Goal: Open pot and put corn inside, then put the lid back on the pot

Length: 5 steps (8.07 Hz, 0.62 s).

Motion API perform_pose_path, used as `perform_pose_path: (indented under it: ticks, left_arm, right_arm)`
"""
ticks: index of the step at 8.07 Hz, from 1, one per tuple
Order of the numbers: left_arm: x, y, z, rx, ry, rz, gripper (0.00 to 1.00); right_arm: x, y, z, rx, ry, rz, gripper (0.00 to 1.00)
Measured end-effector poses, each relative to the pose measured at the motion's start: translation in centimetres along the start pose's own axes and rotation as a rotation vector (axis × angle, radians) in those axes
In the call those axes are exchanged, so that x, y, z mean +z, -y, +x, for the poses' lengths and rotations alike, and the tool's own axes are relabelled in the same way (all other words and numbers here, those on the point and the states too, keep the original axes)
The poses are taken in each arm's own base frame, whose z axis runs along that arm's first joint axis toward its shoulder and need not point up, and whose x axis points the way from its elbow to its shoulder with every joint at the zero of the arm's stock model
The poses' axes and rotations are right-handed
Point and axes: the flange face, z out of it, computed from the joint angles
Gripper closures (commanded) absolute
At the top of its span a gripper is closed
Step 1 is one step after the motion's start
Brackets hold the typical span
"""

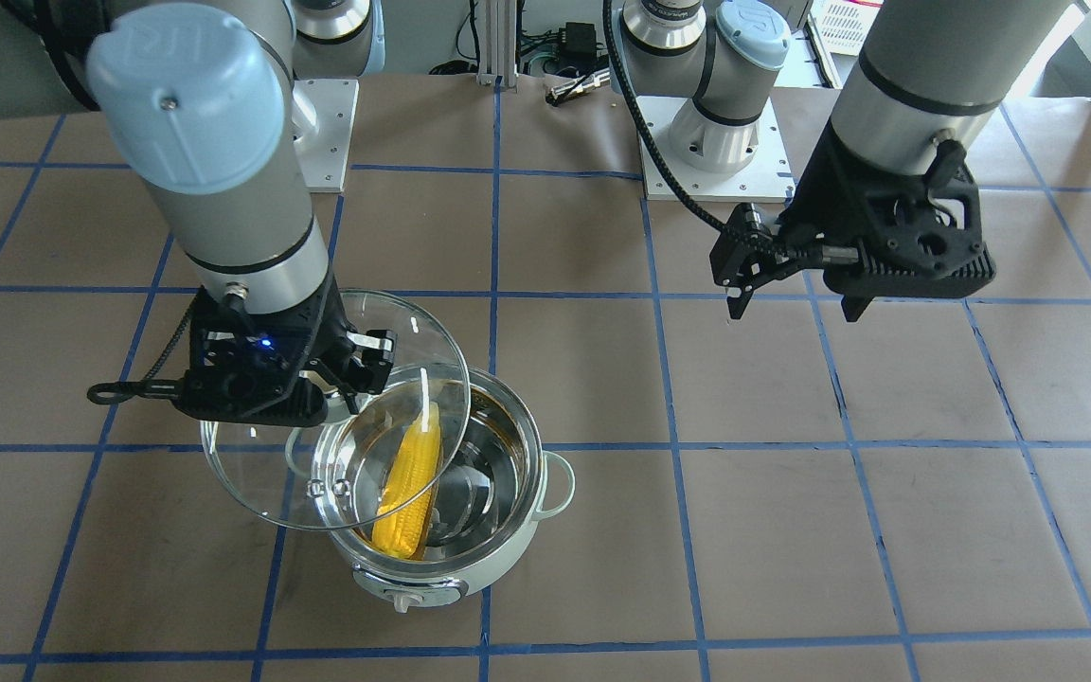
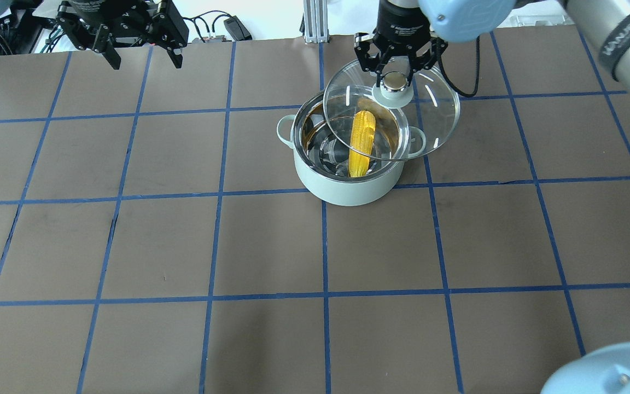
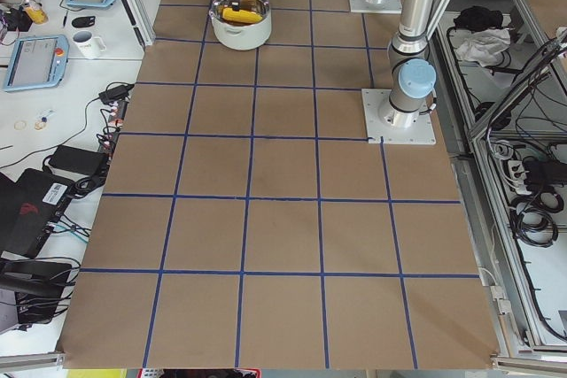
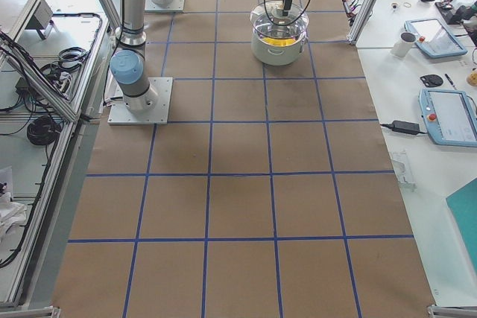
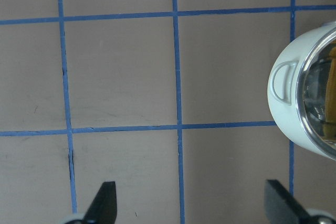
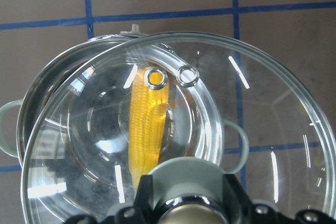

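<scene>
The mint-green pot (image 2: 348,189) stands open on the table's far middle. The yellow corn (image 2: 361,143) lies inside it, leaning on the steel wall. My right gripper (image 2: 394,81) is shut on the beige knob of the clear glass lid (image 2: 438,109). It holds the lid just above the pot, shifted to the far right, so the lid covers only part of the opening. In the right wrist view the corn (image 6: 147,124) shows through the lid (image 6: 273,129). My left gripper (image 2: 144,60) is open and empty, high at the far left, apart from the pot (image 5: 294,124).
The table is brown paper with a blue tape grid. The arm bases stand on white plates (image 1: 706,142) at the robot's edge. A side desk with tablets and a mug (image 4: 406,44) lies beyond the table's far edge.
</scene>
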Motion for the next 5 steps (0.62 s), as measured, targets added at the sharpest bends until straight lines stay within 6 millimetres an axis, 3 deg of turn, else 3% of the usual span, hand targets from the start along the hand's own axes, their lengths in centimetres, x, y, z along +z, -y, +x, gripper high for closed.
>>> perform_pose_path:
  ticks: [1, 2, 5]
  left_arm:
    - [-1.7, -1.6, 0.0, -0.006, -0.004, 0.023, 0.00]
    - [-2.2, -2.5, 0.1, -0.009, -0.007, 0.027, 0.00]
    - [-1.5, -3.2, 0.3, -0.011, -0.010, 0.014, 0.00]
  right_arm:
    - [1.4, 0.4, -2.2, 0.015, 0.000, 0.012, 0.58]
    - [2.7, 0.7, -3.8, 0.026, 0.002, 0.019, 0.59]
    - [6.0, 1.7, -5.9, 0.031, 0.006, 0.030, 0.59]
